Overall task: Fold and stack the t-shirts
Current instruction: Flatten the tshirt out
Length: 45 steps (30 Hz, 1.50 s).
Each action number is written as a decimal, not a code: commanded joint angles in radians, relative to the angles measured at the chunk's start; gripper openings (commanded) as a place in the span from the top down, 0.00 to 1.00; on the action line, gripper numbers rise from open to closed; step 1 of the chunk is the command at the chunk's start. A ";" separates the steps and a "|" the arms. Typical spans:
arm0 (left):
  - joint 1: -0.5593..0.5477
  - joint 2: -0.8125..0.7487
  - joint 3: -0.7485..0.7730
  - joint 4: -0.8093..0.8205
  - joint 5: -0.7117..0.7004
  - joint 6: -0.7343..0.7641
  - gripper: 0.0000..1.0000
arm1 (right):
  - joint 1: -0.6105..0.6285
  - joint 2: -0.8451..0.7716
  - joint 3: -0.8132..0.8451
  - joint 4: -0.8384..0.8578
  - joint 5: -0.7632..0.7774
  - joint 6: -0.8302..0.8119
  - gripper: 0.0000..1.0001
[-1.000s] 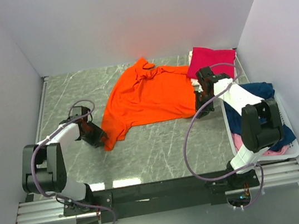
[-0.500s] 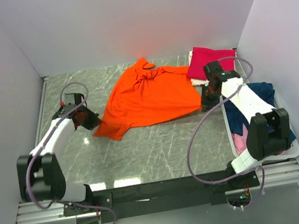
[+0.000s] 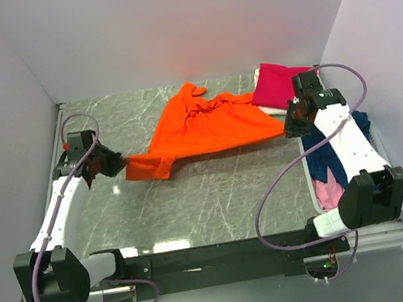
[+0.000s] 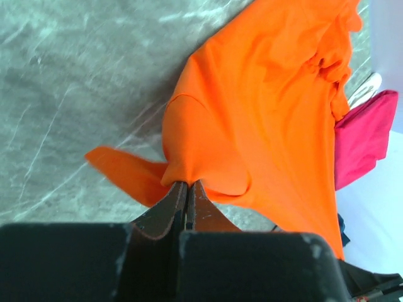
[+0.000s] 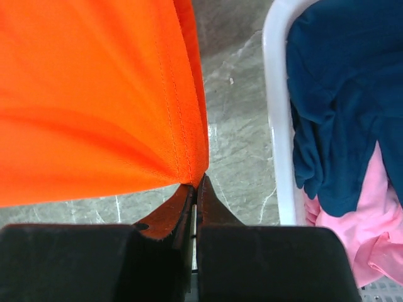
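At the far left we find the left fingers (image 3: 114, 162) raised well above the grey marbled surface (image 3: 215, 191), closed on one end of the orange t-shirt (image 3: 209, 123). The left wrist view shows that pinch plainly. The left fingers (image 4: 182, 200) meet with no gap, and the orange t-shirt (image 4: 271, 107) bunches into them. One loose flap trails off to the side over the surface (image 4: 56, 82).

Moving right, we see the orange t-shirt drawn out long across the middle of the surface between the two arms, its collar toward the back wall. We cannot tell how much of it is lifted clear.

Beyond its right end, in the back right corner, the magenta t-shirt (image 3: 282, 82) lies folded, just beside the orange cloth. The left wrist view also catches the magenta t-shirt (image 4: 362, 135) at its edge.

The right fingers (image 3: 292, 121) are clamped on the other end of the orange t-shirt. Up close, the right fingers (image 5: 189, 196) are tight together on a stitched hem corner of the orange t-shirt (image 5: 88, 94), with the surface (image 5: 242, 119) bare below it.

Furthest right, the white basket (image 3: 311, 180) stands against the wall. Its rim (image 5: 277, 126) runs just beside the right fingers. Inside, the navy t-shirt (image 5: 340, 94) is heaped over the pale pink t-shirt (image 5: 371, 226).
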 commanded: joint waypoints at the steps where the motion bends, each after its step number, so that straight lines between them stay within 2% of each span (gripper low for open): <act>1: 0.053 0.015 -0.058 0.050 0.084 0.009 1.00 | -0.019 -0.015 0.013 0.014 0.032 -0.006 1.00; 5: 0.070 0.157 -0.077 0.215 0.095 0.072 0.99 | -0.020 0.046 0.017 0.049 0.009 -0.002 1.00; 9: 0.070 0.343 0.035 0.344 0.107 0.149 0.93 | -0.020 0.107 0.052 0.068 -0.011 -0.005 1.00; 12: 0.069 0.490 0.124 0.381 0.123 0.193 0.89 | -0.020 0.141 0.074 0.071 -0.032 -0.017 1.00; 16: 0.066 0.607 0.204 0.361 0.158 0.229 0.80 | -0.020 0.169 0.077 0.074 -0.037 -0.037 1.00; 17: 0.063 0.613 0.196 0.367 0.156 0.230 0.71 | -0.020 0.172 0.074 0.076 -0.040 -0.039 1.00; 19: 0.055 0.599 0.161 0.387 0.153 0.233 0.62 | -0.020 0.173 0.065 0.085 -0.048 -0.040 1.00; 20: 0.052 0.584 0.144 0.392 0.140 0.233 0.54 | -0.020 0.178 0.062 0.085 -0.051 -0.040 1.00; 23: 0.043 0.482 0.065 0.412 0.097 0.226 0.43 | -0.020 0.189 0.060 0.091 -0.068 -0.042 1.00; 26: 0.035 0.350 -0.027 0.427 0.051 0.206 0.39 | -0.020 0.195 0.066 0.092 -0.078 -0.043 1.00; 30: 0.032 0.178 -0.140 0.441 -0.026 0.170 0.39 | -0.021 0.199 0.074 0.091 -0.083 -0.042 1.00; 33: 0.032 0.138 -0.204 0.453 -0.035 0.183 0.40 | -0.021 0.198 0.069 0.092 -0.092 -0.039 1.00; 39: 0.032 0.249 -0.187 0.424 -0.018 0.245 0.46 | -0.021 0.198 0.059 0.089 -0.092 -0.045 1.00; 45: 0.032 0.294 -0.163 0.394 -0.048 0.284 0.55 | -0.020 0.190 0.052 0.089 -0.092 -0.039 1.00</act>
